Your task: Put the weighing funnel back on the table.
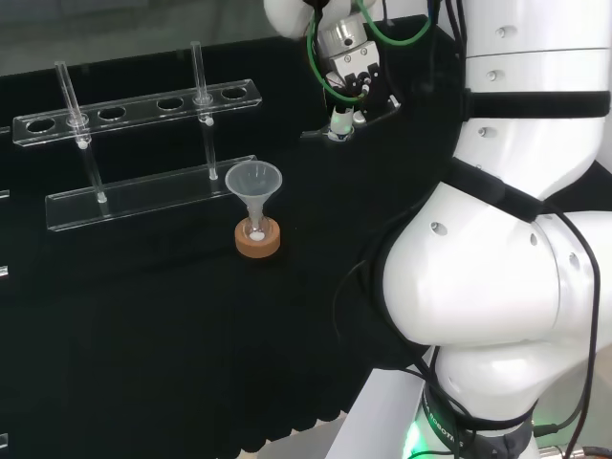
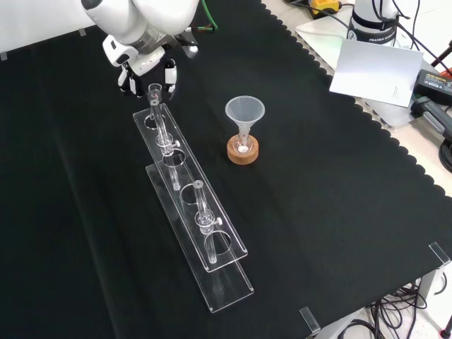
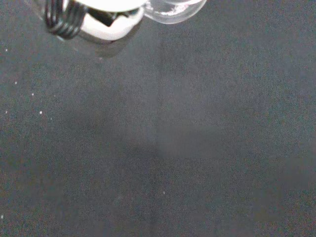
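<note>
One black cloth (image 2: pixel 339 212), hand (image 2: pixel 143 63) above

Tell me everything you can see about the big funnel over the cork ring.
The funnel is clear, cone-shaped and upright, mouth up. Its narrow stem sits in a small flask on a round cork ring on the black cloth, right of the clear rack in the front view. Nothing else touches it.

The robot hand (image 2: pixel 141 62) points downward beneath the white arm (image 2: pixel 134 18).
</note>
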`<state>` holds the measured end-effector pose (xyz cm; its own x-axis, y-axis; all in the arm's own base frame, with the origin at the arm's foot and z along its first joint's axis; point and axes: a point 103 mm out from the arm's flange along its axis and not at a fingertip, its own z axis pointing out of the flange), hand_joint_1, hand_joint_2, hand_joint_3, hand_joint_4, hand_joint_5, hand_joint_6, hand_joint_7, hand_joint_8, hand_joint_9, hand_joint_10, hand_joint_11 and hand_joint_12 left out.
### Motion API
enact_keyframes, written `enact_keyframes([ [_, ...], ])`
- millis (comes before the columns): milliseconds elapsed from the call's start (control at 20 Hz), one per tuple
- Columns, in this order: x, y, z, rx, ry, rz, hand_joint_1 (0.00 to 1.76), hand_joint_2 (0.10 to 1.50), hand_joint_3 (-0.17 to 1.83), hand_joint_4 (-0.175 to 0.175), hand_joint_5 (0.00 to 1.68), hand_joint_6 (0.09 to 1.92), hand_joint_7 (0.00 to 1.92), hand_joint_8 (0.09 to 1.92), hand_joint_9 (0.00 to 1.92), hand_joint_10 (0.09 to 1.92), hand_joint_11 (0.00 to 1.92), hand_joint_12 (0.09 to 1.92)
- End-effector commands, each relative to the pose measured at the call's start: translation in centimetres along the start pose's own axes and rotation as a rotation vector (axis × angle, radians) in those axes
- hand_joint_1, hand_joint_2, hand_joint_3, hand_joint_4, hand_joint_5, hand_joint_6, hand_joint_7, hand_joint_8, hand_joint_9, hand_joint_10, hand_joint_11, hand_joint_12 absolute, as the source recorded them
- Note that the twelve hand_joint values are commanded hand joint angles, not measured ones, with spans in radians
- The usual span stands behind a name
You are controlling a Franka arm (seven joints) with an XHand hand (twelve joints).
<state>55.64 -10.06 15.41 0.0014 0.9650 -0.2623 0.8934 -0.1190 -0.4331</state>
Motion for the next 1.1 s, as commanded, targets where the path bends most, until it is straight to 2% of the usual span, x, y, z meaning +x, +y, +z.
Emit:
enact_keyframes([
  [50,1.5,2.4,1.1,0.009,-0.009,-0.027,1.12,0.75,0.44,0.175,1.32,0.51,0.49,0.71,1.03,0.22,0.95,0.95],
  [300,2.0,3.6,1.9,0.015,-0.002,-0.034,1.12,0.75,0.44,0.175,1.32,0.51,0.49,0.71,1.03,0.22,0.95,0.95],
  [400,1.4,3.6,2.0,0.013,0.011,-0.035,1.12,0.75,0.44,0.175,1.32,0.51,0.49,0.71,1.03,0.22,0.95,0.95],
  [1100,1.6,4.8,2.9,0.018,0.02,-0.037,1.12,0.76,0.44,0.175,1.32,0.51,0.48,0.71,1.03,0.22,0.95,0.95],
])
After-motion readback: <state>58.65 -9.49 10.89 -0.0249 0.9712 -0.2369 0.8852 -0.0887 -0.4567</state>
